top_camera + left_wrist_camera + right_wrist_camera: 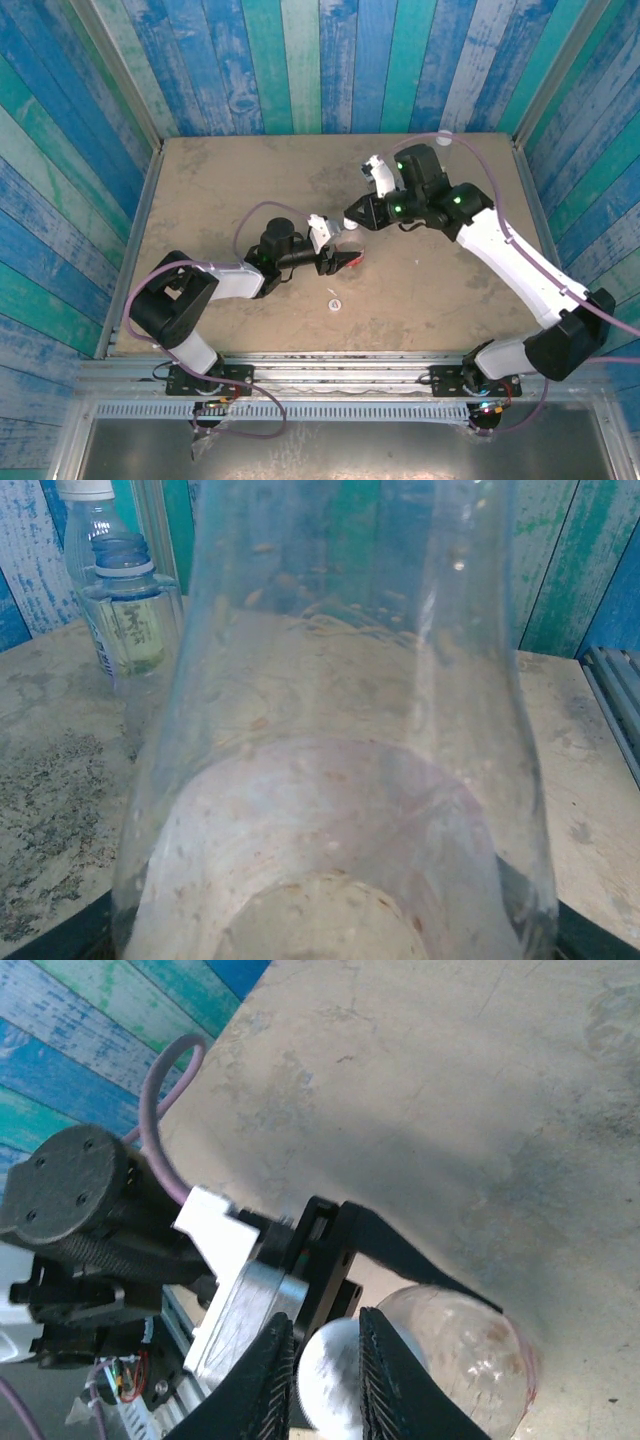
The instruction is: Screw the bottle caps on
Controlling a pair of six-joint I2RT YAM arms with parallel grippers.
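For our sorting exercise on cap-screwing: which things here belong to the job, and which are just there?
Job: clamped bottle, white cap on top of it, loose cap on table, green-yellow-labelled bottle.
Just there: purple cable, plank walls.

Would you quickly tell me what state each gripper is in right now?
The left gripper is closed on the clear bottle.
The right gripper is nearly closed and empty, just over a white bottle cap.

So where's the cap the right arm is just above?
Right wrist view, bottom centre: the white cap sits beneath the right tool, on the top of the clear bottle.
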